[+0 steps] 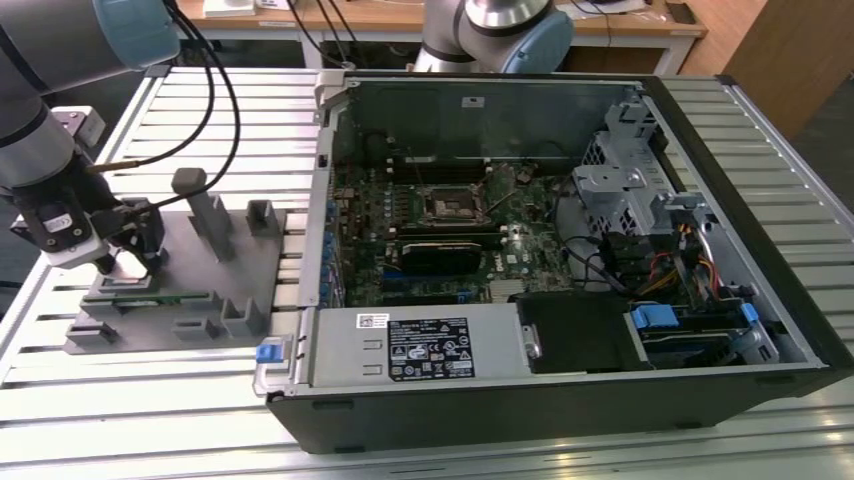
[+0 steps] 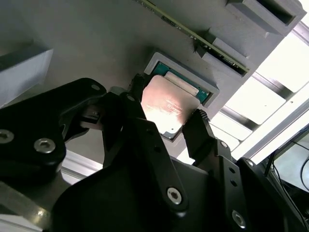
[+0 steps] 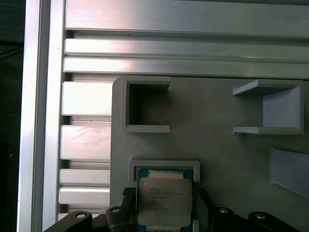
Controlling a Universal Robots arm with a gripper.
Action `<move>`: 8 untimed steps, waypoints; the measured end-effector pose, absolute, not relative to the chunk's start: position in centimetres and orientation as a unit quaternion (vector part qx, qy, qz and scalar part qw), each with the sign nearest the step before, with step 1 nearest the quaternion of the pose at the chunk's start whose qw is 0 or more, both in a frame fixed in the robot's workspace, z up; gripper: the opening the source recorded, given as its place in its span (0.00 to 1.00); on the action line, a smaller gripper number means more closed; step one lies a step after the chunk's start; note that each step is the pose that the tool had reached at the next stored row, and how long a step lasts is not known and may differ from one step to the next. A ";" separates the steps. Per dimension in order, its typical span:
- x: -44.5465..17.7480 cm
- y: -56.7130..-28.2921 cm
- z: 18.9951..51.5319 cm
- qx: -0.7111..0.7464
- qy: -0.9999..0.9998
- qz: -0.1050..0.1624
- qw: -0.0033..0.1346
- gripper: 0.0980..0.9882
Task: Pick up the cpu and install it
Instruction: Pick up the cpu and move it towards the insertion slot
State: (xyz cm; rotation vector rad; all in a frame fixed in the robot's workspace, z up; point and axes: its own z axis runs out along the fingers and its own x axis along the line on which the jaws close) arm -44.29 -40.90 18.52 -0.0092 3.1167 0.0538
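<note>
Black fingers (image 2: 145,145) are seen closest in the second wrist view, spread apart with one to each side of the cpu (image 2: 166,108). No clamping is evident. The tips are set just beside two opposite edges of the chip, and whether either tip touches it cannot be told.

The cpu is lodged in a shallow square recess of the grey fixture (image 2: 72,29), silvery top upward. It is judged to be seated there and not yet lifted. The same arrangement is shown in the first wrist view, where the cpu (image 3: 165,200) is framed by the recess wall and flanked by the fingers (image 3: 128,200).

The chip lies directly between the tips, so nothing is offset to either side. Its outline is nearly square, so no long axis is to be reckoned with; the grip line is laid across one pair of opposite edges.

In the exterior view the arm (image 1: 40,170) is seen low over the fixture (image 1: 200,305), which is set on the slatted counter (image 1: 134,420) at the exterior view's left. The open computer case (image 1: 761,250) is placed toward the exterior view's right. The socket (image 1: 451,205) on its board lies well apart from the fixture.
</note>
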 end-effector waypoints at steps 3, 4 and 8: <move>-44.3 -40.9 18.5 -0.003 1.000 0.017 0.012 0.51; -44.3 -40.9 18.5 -0.003 1.000 0.017 0.012 0.49; -44.3 -40.9 18.6 -0.003 1.000 0.017 0.012 0.49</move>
